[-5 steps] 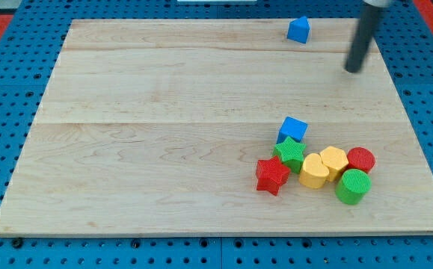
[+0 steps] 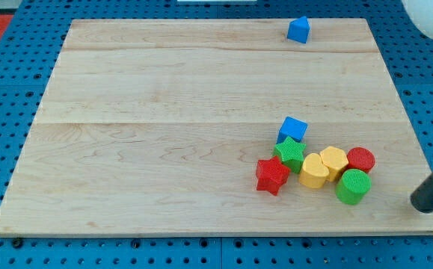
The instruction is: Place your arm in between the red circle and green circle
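The red circle (image 2: pixel 361 159) is lying just above the green circle (image 2: pixel 352 186), touching it, in the cluster at the desk (image 2: pixel 164 112) lower right, while our tip (image 2: pixel 424 206), a bare rod tool holding nothing, is moving to their right, near but apart.

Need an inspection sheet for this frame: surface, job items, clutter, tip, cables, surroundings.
Surface: pale wooden board, flat, nothing spilled.
Job's things: red circle block and green circle block touch each other at the right end of the cluster, red nearer the view's top.
Clutter: two yellow blocks, green star block, red star block and blue block bunched left of them; another blue block alone at the view's top.
Grippers: none; my tip is right of the green circle block, apart from it.
Cables: nothing seen.
Surroundings: blue perforated base around the board.
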